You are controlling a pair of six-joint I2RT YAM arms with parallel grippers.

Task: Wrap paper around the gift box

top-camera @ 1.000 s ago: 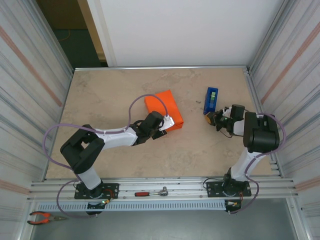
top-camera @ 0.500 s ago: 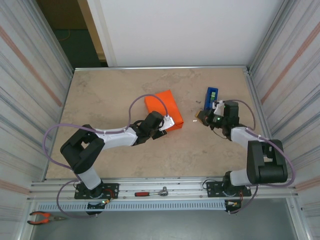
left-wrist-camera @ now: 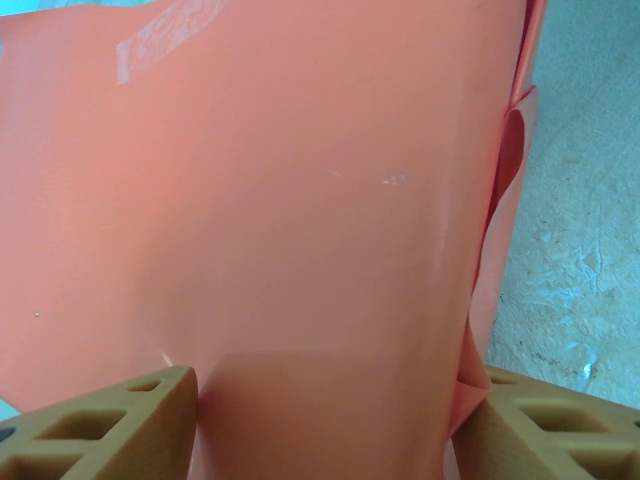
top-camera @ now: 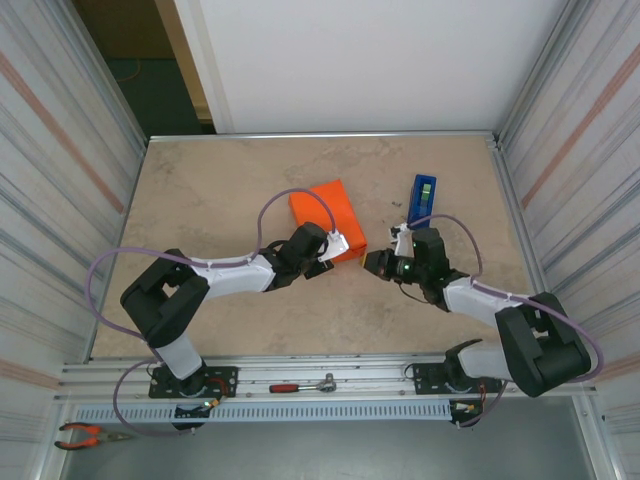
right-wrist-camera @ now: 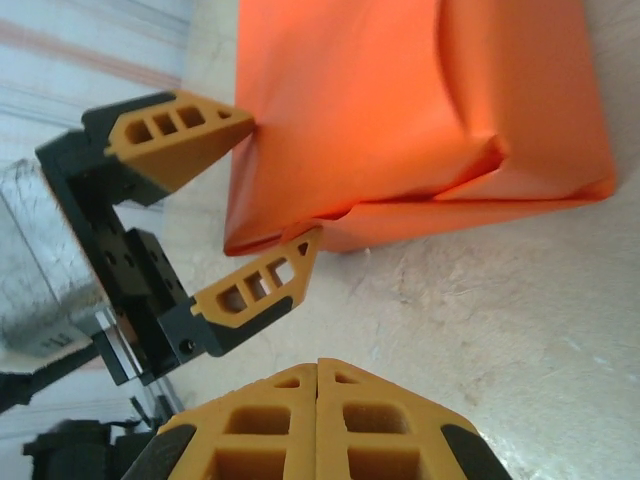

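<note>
The orange paper lies folded around the gift box at the table's middle, so the box itself is hidden under it. My left gripper straddles the parcel's near end. In the left wrist view its fingers press the paper from both sides, and a strip of clear tape shows at the top. My right gripper is shut and holds a strip of clear tape, low over the table just right of the parcel. From the right wrist, its shut tips point at the paper and the left gripper.
A blue tape dispenser stands right of the parcel, behind my right arm. Metal walls close in both sides of the beige table. A red-handled ratchet and pliers lie on the front rail area.
My right arm has swung left from beside the blue dispenser towards the parcel, staying shut. The left gripper and the parcel have not moved.
</note>
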